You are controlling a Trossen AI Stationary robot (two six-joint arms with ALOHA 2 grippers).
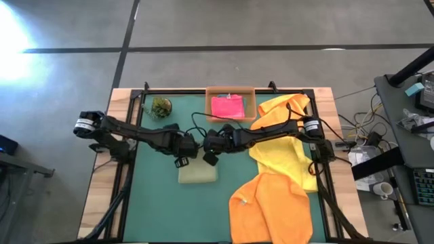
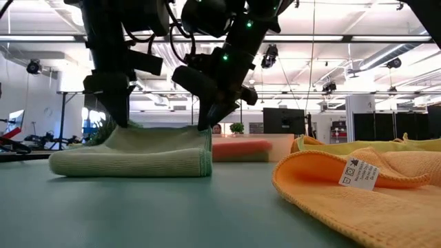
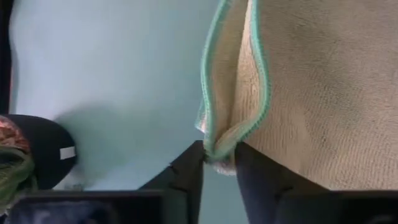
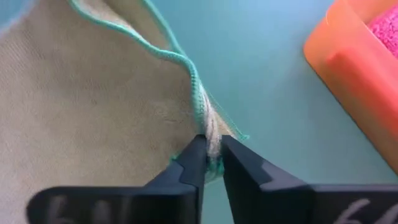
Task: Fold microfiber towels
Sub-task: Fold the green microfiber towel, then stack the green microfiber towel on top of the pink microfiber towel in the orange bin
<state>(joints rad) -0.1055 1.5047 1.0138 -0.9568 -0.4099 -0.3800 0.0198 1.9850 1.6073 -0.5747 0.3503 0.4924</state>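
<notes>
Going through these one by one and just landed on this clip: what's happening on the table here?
Both arms are working on the pale sage green towel, which lies folded on the green mat near the table's middle. The left gripper and right gripper each pinch a teal-stitched corner of it. A hot pink towel already sits in the orange plastic bin. A yellow towel and an orange towel lie unfolded on the right side.

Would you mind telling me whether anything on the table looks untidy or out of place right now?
Yes: the orange towel lies crumpled and hangs over the table's near edge, and the yellow towel is bunched under the right arm. The sage towel, pinched by both grippers, looks neatly folded.
</notes>
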